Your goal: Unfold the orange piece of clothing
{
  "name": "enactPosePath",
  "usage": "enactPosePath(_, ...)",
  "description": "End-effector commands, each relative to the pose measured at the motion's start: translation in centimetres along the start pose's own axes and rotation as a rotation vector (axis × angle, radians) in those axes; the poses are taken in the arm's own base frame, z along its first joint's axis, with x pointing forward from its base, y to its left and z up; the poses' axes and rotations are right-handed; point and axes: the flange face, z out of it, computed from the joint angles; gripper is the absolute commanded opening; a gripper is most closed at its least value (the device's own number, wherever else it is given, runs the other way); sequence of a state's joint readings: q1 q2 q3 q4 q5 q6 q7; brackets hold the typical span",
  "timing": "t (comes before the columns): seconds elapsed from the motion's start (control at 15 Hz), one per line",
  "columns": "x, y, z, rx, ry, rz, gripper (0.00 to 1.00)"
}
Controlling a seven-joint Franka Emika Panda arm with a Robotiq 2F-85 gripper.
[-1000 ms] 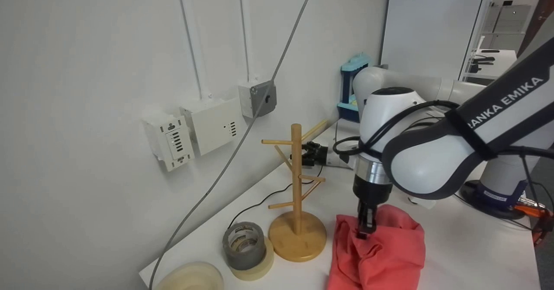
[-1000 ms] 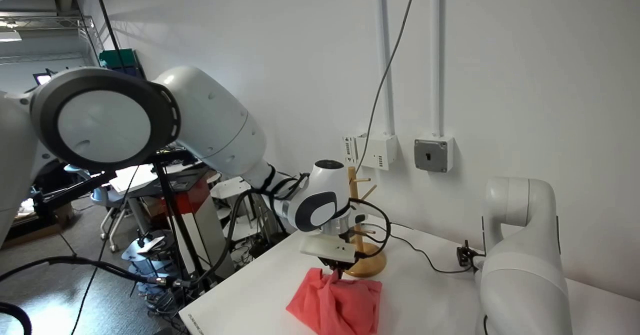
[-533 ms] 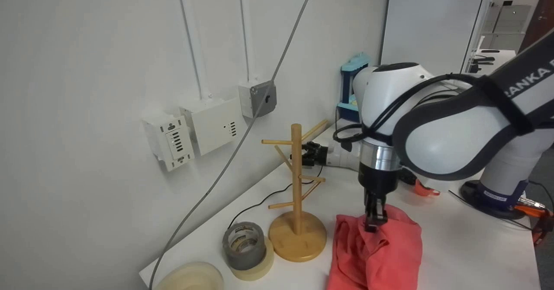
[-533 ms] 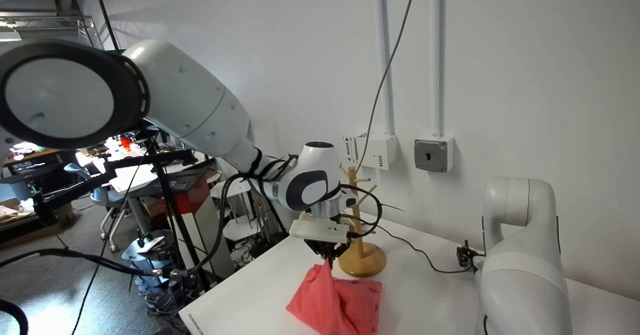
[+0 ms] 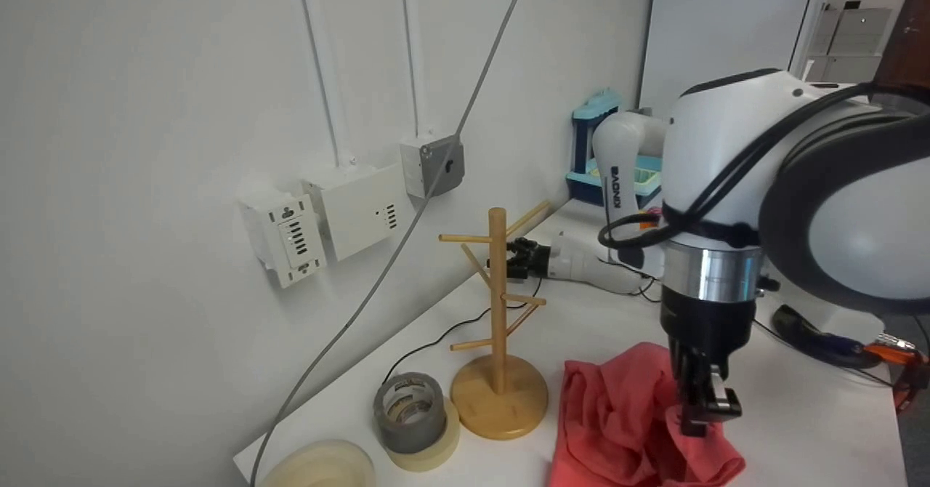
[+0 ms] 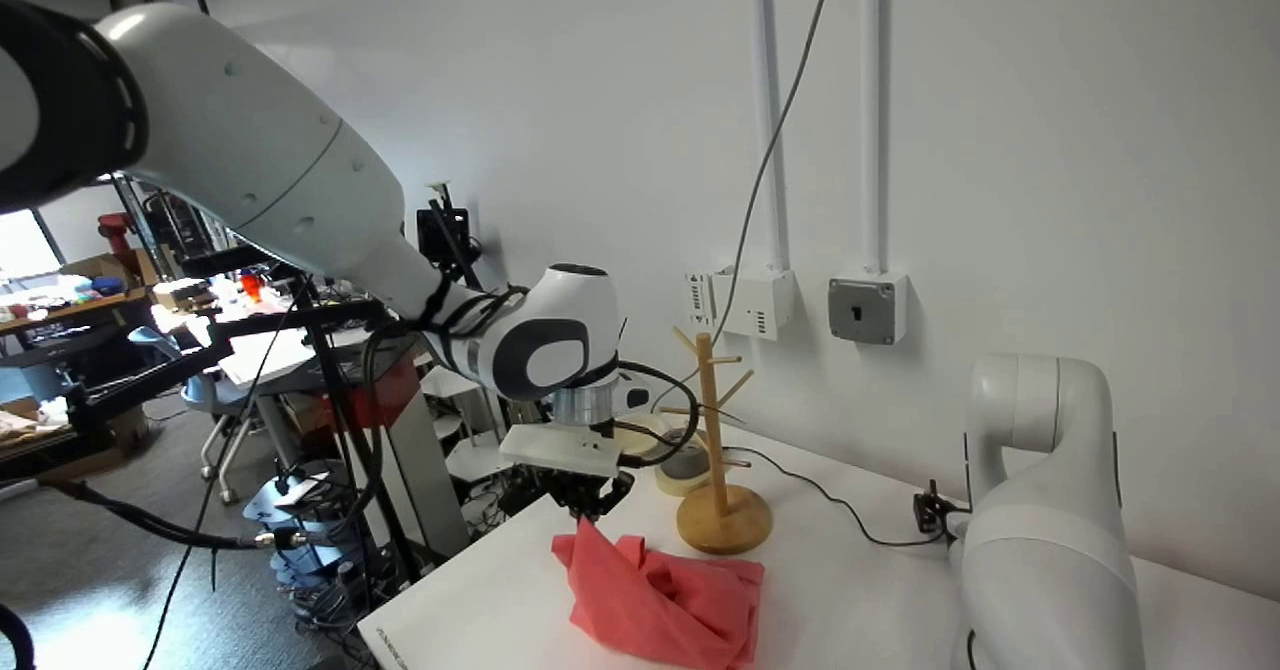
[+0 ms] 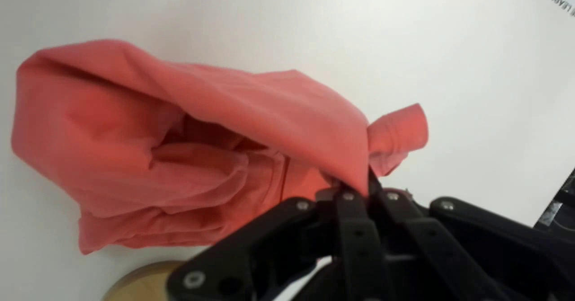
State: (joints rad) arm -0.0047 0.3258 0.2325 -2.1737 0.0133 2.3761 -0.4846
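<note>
In an exterior view, a pale round object (image 5: 320, 465), partly cropped, sits at the near left of a white desk (image 5: 814, 429). Next comes a gray tape roll (image 5: 409, 432) stacked on a beige roll (image 5: 432, 456), then a wooden peg stand (image 5: 498, 356). Just right of the stand's base, apart from it, lies the rumpled orange piece of clothing (image 5: 617, 414). At the garment's right side, the end effector (image 7: 369, 195) pinches a fold between its fingertips, the gripped fabric rising to a peak.

Exterior views share the table (image 5: 806, 429); wrist view looks down.
</note>
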Motion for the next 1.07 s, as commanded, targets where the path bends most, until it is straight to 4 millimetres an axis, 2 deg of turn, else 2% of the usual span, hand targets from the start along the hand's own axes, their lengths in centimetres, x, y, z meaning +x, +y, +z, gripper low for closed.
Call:
enactPosePath(0.0, -3.9, -3.1, 0.2, 0.013, -0.049, 0.024, 0.01)
enactPosePath(0.4, -7.8, -6.3, 2.8, -0.043, -0.133, 0.061, 0.01)
enactPosePath(0.47, -8.4, -6.6, 3.2, -0.071, -0.156, 0.071, 0.29)
enactPosePath(0.53, -8.9, -6.9, 3.5, -0.101, -0.177, 0.079, 0.31)
enactPosePath(0.6, -9.2, -7.2, 3.8, -0.124, -0.195, 0.087, 0.37)
enactPosePath(0.8, -9.7, -8.2, 3.8, -0.174, -0.218, 0.102, 0.6)
enactPosePath(1.0, -9.1, -8.7, 2.7, -0.181, -0.184, 0.127, 0.84)
